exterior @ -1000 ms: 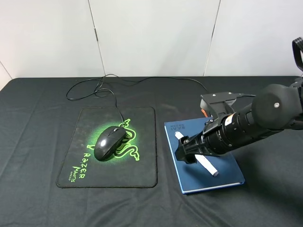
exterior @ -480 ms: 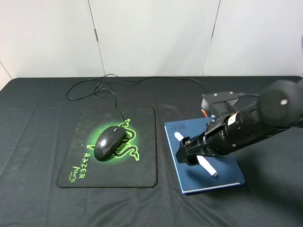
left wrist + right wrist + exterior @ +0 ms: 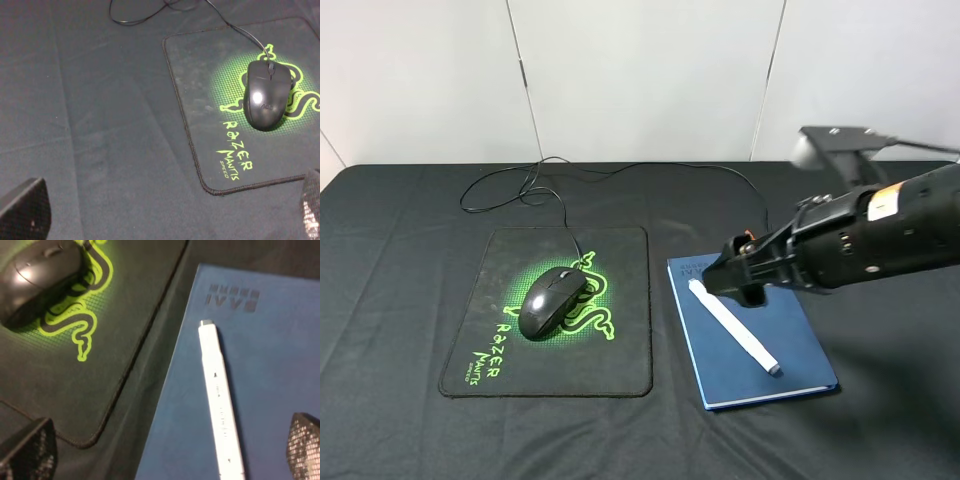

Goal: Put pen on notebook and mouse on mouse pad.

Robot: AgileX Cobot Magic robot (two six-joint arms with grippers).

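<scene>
Pen lies free on the notebook, and our right gripper hangs above it with its jaws spread wide, holding nothing; in the right wrist view the two fingertips frame the scene from either side, with the pen between them but well below. We judge it rests flat and diagonal across the blue cover because it was meant to end there. Our left gripper also stands wide and empty. Further out, the mouse sits on the mouse pad, over the green logo, so both placements look done.
</scene>
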